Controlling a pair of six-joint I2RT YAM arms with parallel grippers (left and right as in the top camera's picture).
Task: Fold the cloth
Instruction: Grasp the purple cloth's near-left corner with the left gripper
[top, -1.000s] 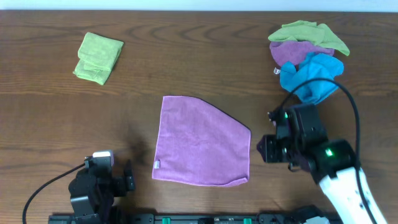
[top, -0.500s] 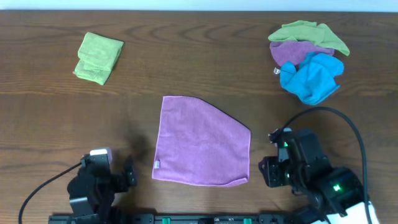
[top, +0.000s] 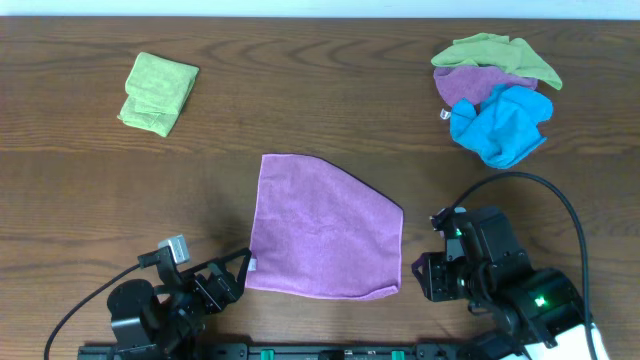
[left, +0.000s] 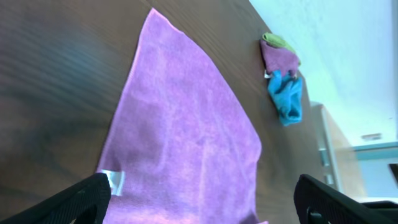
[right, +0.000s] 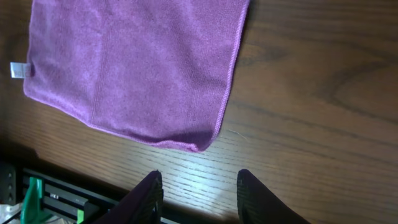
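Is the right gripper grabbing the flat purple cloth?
No, the right gripper is open over the bare wooden table, just past a corner of the flat purple cloth.

The desk is dark brown wood with a long grain and fills nearly the whole overhead view. A pale strip runs beyond its far edge. In the left wrist view, a bluish-white wall rises past the far right corner, beside a light wooden panel. Soft glare lies by the near edge.
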